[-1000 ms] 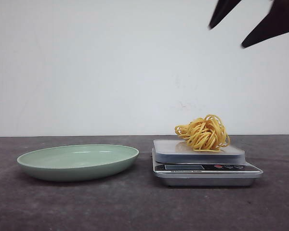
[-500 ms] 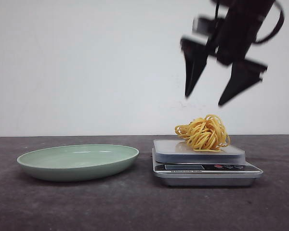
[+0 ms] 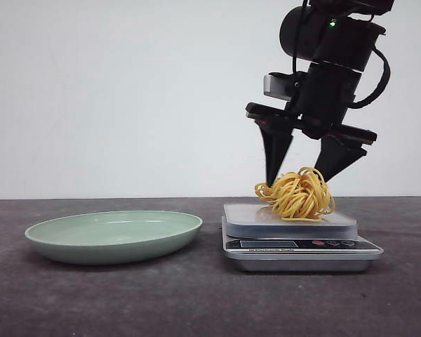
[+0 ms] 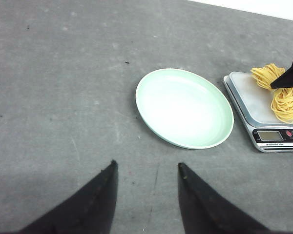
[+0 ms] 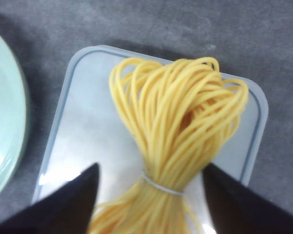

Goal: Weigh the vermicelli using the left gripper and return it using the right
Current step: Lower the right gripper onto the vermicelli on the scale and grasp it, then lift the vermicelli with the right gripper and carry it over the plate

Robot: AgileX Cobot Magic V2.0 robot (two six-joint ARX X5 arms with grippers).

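Note:
The vermicelli (image 3: pixel 297 194), a small yellow-orange nest tied with a thin band, rests on the platform of a grey kitchen scale (image 3: pixel 295 242). My right gripper (image 3: pixel 303 177) is open and straddles the nest, one black finger on each side, tips at about the nest's top. In the right wrist view the vermicelli (image 5: pixel 176 146) lies between the two fingers of the right gripper (image 5: pixel 151 170) without being pinched. My left gripper (image 4: pixel 146 165) is open over bare table, well short of the pale green plate (image 4: pixel 151 87), and holds nothing. That view also shows the vermicelli (image 4: pixel 281 92) on the scale (image 4: pixel 273 135).
The pale green plate (image 3: pixel 56 235) sits empty to the left of the scale on the dark grey table (image 3: pixel 196 302). A white wall stands behind. The plate's rim (image 5: pixel 19 87) shows at the edge of the right wrist view.
My right gripper has come down from the top right of the front view until its open fingers flank the vermicelli. The vermicelli, scale and plate have not moved.

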